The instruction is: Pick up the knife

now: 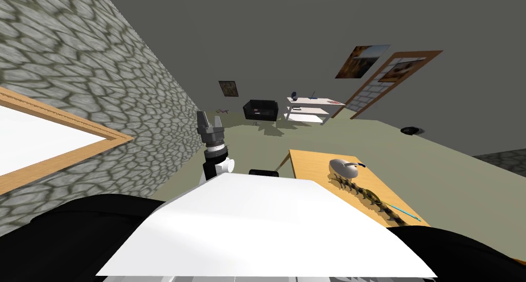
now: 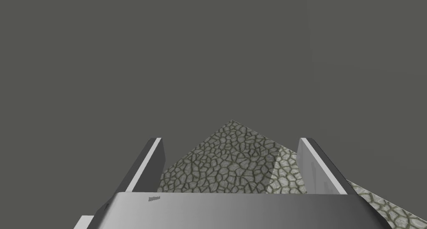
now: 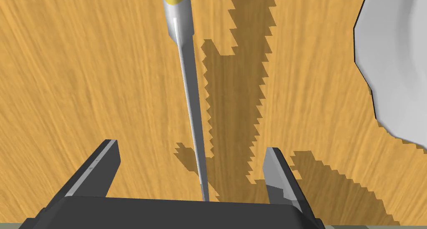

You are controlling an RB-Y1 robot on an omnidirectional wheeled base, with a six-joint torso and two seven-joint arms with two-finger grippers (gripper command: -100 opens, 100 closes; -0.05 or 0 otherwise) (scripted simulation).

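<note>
Wood table (image 3: 83,72) holds knife (image 3: 189,93), blade running thru wide-open, empty R gripper (image 3: 190,146), yellow handle at its 12 o'clock; approach step, prob.; next move needs lowering & closing squarely on thin blade w/o slipping; L gripper (image 2: 229,139) open too, idle.

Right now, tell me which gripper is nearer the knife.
Right. The right gripper hangs open over the knife, straddling its blade; the left gripper is raised by the wall.

Right gripper (image 3: 191,146): fingers spread, not touching anything. The knife (image 3: 185,72) has a grey blade and a yellow handle end, and the blade runs between the fingers over the wooden tabletop (image 3: 83,72). A white rounded object (image 3: 396,64) sits well to one side.
</note>
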